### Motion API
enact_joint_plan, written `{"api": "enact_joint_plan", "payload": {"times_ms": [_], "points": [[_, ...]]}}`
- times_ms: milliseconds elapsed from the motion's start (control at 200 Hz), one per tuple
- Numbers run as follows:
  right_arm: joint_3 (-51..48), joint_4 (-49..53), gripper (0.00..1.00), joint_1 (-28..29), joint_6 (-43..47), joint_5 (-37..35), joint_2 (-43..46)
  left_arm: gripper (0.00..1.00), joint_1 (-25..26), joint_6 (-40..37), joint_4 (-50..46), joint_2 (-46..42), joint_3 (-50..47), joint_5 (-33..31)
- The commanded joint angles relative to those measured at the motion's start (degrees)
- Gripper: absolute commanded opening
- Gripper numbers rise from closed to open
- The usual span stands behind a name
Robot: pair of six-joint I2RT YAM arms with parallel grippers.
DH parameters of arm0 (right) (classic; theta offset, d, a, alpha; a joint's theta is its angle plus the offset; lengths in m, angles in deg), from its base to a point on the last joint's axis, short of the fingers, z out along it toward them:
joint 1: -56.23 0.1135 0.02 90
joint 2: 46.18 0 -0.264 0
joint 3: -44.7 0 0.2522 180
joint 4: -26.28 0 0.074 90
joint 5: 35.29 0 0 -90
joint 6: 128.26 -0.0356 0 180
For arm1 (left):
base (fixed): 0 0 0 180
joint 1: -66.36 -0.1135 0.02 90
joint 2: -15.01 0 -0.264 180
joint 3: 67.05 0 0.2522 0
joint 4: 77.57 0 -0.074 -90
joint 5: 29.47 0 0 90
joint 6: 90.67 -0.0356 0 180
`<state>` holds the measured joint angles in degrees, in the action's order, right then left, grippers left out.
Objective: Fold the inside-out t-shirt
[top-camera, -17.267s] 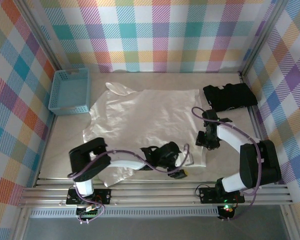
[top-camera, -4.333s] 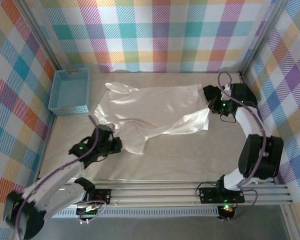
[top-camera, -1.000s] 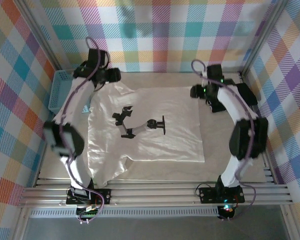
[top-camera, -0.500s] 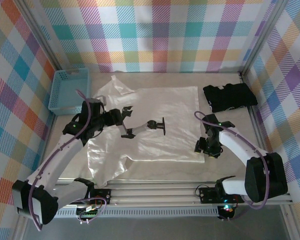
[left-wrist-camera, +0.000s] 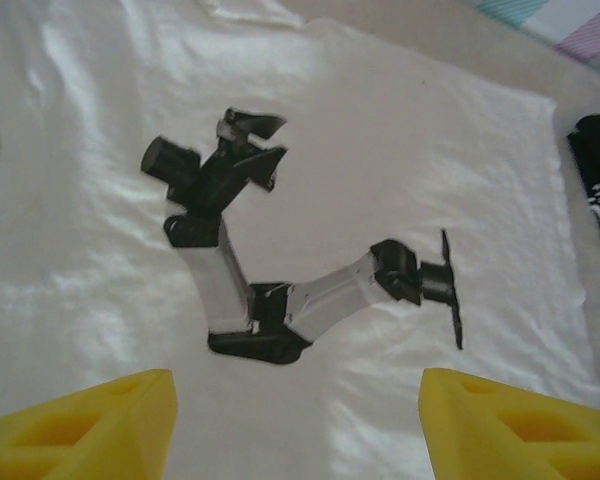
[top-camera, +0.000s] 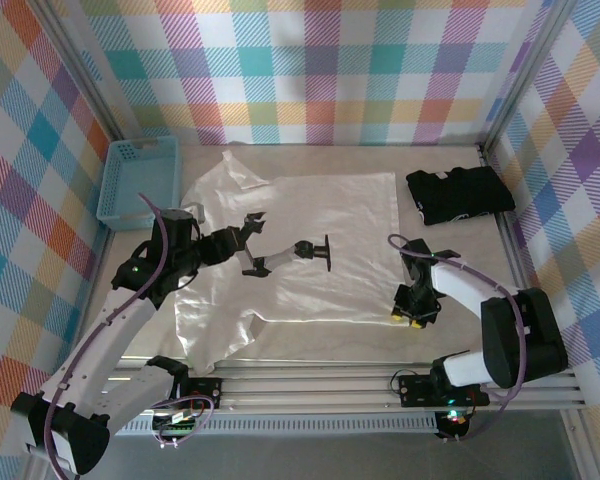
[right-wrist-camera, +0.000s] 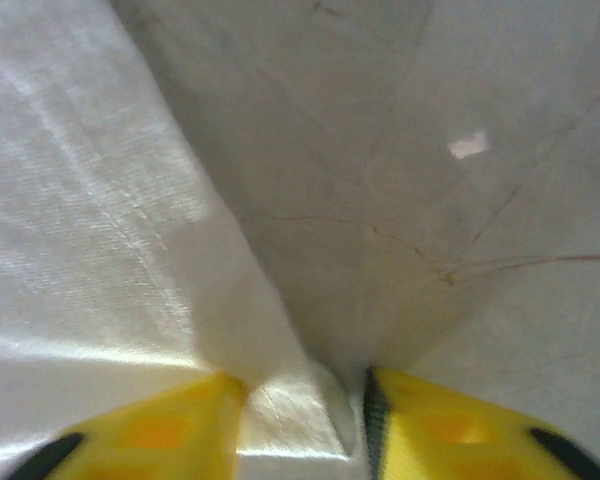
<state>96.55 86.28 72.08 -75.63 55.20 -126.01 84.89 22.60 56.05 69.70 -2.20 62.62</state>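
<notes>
On the table [top-camera: 330, 335], wrist close-up reveals right pincer [right-wrist-camera: 305, 400] closing around t-shirt [right-wrist-camera: 100, 200].

The blue basket [top-camera: 140, 182] sits far-left of the left gripper [left-wrist-camera: 298, 410]; the black folded garment [top-camera: 460, 194] lies well beyond the right gripper [top-camera: 412, 310].

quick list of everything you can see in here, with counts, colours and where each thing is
t-shirt: one, white, spread over the table's middle
print: one, black and grey, arm-shaped, on the shirt's middle
basket: one, light blue, far left, beside the shirt
folded garment: one, black with small white marks, far right corner
table: one, beige, under everything
walls: pastel plaid, on three sides
left gripper: one, yellow fingers, open above the shirt's left part
right gripper: one, yellow fingers, closing on the shirt's near right corner
</notes>
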Motion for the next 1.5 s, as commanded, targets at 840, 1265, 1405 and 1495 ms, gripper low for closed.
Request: {"api": "enact_joint_plan", "payload": {"times_ms": [840, 1265, 1405, 1495], "points": [[31.2, -14.5, 0.01, -20.7, 14.4, 4.0, -19.8, 0.67, 1.5, 4.9, 25.1, 37.5, -3.7, 9.3], [26.5, -15.7, 0.02, -20.7, 15.6, 8.2, -15.5, 0.69, 20.9, 13.2, -0.2, 2.9, -18.7, -8.0], [26.2, -15.5, 0.01, -20.7, 15.8, 8.4, -13.9, 0.69, 30.4, 25.0, -10.0, -5.8, -22.8, -9.3], [25.9, -15.3, 0.02, -20.7, 16.0, 8.6, -12.9, 0.68, 35.8, 28.8, -10.7, -5.6, -24.7, -8.5]]}}
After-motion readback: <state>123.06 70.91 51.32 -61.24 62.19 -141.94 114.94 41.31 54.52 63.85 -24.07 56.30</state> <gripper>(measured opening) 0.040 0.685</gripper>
